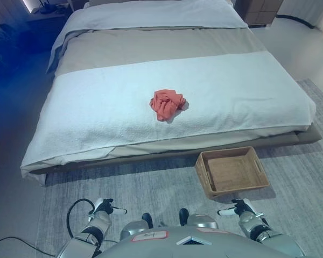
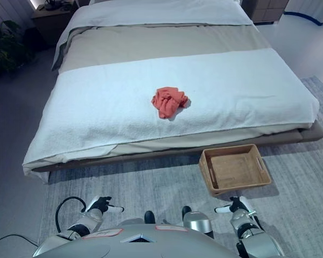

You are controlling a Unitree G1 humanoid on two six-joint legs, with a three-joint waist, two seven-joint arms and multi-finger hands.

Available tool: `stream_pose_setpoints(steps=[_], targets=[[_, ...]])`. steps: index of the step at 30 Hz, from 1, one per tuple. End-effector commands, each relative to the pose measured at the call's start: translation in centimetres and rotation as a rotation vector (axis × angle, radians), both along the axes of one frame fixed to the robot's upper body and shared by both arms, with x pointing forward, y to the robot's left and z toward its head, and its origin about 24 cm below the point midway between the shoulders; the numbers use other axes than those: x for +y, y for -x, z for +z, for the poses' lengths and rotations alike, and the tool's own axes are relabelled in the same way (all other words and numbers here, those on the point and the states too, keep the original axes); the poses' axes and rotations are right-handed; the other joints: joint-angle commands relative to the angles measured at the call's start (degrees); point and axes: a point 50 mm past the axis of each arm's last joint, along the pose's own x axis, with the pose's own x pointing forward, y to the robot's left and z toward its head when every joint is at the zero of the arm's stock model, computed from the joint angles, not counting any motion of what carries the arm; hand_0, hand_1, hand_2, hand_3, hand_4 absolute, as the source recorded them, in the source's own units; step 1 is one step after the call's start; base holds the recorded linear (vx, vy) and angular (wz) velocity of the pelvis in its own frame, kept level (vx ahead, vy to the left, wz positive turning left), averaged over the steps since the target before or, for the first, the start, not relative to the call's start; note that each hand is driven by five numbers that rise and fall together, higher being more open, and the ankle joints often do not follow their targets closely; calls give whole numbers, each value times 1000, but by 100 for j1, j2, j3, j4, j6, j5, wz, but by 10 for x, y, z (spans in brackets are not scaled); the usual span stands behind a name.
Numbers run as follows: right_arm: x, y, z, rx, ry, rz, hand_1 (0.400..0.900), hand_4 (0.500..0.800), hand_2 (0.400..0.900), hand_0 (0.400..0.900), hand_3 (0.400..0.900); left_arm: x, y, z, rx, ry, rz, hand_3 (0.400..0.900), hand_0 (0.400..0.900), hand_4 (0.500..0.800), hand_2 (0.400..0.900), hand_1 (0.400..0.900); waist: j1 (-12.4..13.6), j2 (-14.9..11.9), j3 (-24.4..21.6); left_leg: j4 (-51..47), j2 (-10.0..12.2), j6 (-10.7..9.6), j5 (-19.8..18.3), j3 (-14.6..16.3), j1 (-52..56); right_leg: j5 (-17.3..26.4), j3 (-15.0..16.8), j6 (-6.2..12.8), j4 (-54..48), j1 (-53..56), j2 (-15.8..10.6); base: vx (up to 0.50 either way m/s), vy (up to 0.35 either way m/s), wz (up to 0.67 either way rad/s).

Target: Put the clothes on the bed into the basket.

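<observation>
one crumpled orange-red garment [image 1: 167, 104] lies near the middle of the bed [image 1: 97, 107], on the white blanket [image 1: 247, 91] spread across its foot end. the wicker basket [image 1: 257, 164] sits on the grey rug [image 1: 151, 183], just beside the bed's near edge and to the right of the garment; nothing shows inside it, so the task looks not yet begun.

the left robot hand [image 1: 104, 207] hangs low at the bottom left and the right robot hand [image 1: 240, 207] at the bottom right. both hold nothing, each with a white-tipped finger pointing inward and the rest loosely relaxed. both are well apart from the garment.

the likely risks: the garment lies far in from the bed's edge, so a reach could fall short or pinch the blanket along with the cloth and drag it. a loose bunch may also unfold when lifted, and a trailing end could catch on the basket's rim or land on the rug. the basket is near the right arm, so a careless swing might knock it.

no brand or readable writing shows on the garment, basket or bedding.
</observation>
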Motion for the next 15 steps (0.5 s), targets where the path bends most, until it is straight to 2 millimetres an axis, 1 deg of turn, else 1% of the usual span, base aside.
stream_pose_setpoints(steps=[1,10,11,15], targets=[[-17,-25,12,-32,90,75,900,800,900,900,900,9,-27,8,-50,-63,-18,900,900,800,900,900,88,6,45,26,-91,-57,-407,-276,145,-157,-462,267,24,-31,-154,0,0,0],[-18,-24,12,-31,98,71,900,800,900,900,900,15,-28,11,-53,-99,-29,900,900,800,900,900,117,-10,54,26,-105,-47,-419,-283,141,-166,-475,287,24,-27,-159,2,4,0],[-19,-25,13,-34,100,69,900,800,900,900,900,18,-25,10,-34,-120,-37,900,900,800,900,900,128,-10,64,26,-112,-29,-434,-280,144,-165,-451,291,24,-33,-160,0,0,0],[-22,-29,15,-50,113,70,900,800,900,900,900,23,-19,10,-14,-145,-31,900,900,800,900,900,145,-7,88,26,-146,17,-454,-257,148,-142,-413,307,24,-45,-170,21,56,-7]])
